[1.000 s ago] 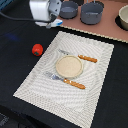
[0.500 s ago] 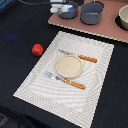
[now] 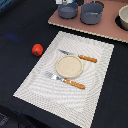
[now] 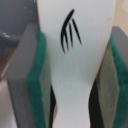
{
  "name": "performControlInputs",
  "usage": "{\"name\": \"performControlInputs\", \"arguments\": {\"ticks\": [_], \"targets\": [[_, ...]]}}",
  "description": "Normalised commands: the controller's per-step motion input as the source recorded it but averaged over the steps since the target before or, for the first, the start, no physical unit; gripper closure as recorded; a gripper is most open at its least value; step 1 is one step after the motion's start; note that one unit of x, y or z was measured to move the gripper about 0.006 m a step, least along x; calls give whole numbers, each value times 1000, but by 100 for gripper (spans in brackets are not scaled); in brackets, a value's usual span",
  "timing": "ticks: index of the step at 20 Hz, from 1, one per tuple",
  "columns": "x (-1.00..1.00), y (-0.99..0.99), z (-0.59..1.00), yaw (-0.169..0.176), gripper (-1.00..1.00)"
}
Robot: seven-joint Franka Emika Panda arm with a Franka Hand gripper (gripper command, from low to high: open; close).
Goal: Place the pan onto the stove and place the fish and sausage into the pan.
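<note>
From my station I see the sausage (image 3: 37, 49) alone on the dark worktop near its left edge, beside the placemat (image 3: 70, 70). The pan (image 3: 67, 10) stands on the stove (image 3: 85, 26) at the far edge. The arm, low over the pan a second ago, has almost left the exterior view (lifted, I judge). The gripper (image 4: 75, 75) pads clamp the white fish (image 4: 75, 55), so the sausage remains.

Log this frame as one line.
gripper: shut on white fish toy | blue-grey saucepan: on pinkish stove board | red sausage toy: beside placemat
</note>
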Motion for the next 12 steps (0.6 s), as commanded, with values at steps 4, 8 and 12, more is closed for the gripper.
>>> {"name": "performControlInputs", "arguments": {"ticks": [4, 8, 12], "targets": [[73, 481, -200, 0, 100], [282, 436, -198, 0, 100], [237, 510, -196, 0, 100]]}}
